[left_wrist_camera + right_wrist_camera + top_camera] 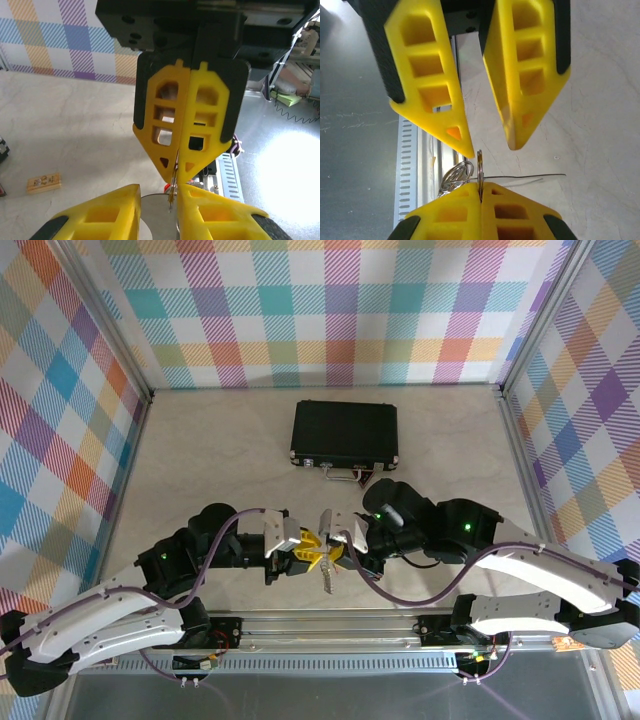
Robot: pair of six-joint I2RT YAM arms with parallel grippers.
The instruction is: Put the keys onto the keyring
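Both grippers meet tip to tip above the table's near middle. My right gripper (340,550) (480,189) is shut on a thin split ring (480,162), seen edge-on (172,192). Silver wire loops (454,177) hang beside that ring. A speck of red (167,187), perhaps the keys' red head, shows behind the right gripper (175,176). My left gripper (305,558) (161,192) (492,149) faces it with its fingers apart. Their gap is empty. A silver piece (328,582) dangles below both grippers.
A black case (345,432) with a metal handle (340,473) lies flat at the table's far middle. A small yellow-orange tag (44,182) rests on the tabletop. A slotted metal rail (330,625) (405,170) runs along the near edge. Plaid walls enclose three sides.
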